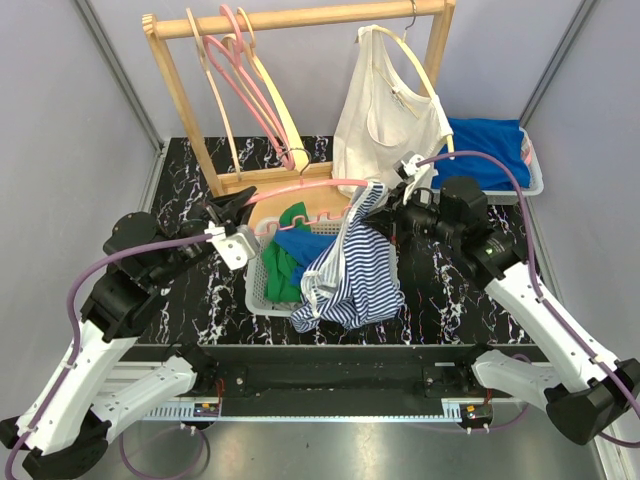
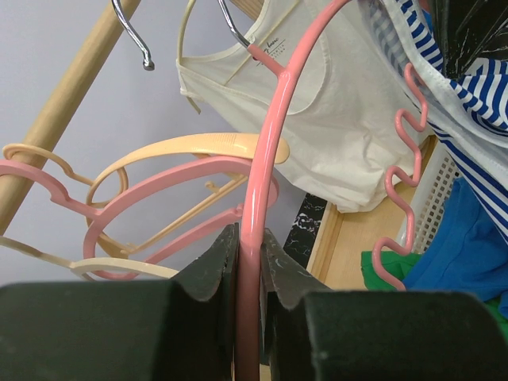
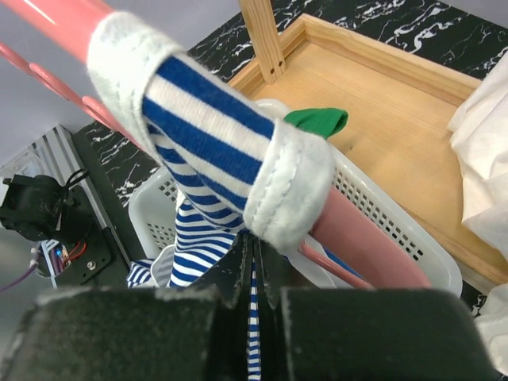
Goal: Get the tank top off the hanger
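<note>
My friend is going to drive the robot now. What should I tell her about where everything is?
Left gripper: shut on the pink hanger, holding it out over the table.
Right gripper: shut on the striped tank top, pinching the fabric just below the hanger.
Things: one strap of the top is looped over the hanger's arm. The rest of it droops over the white basket.
Done: both grips are set.
Left: pull the strap off the end of the hanger so the top comes free.
</note>
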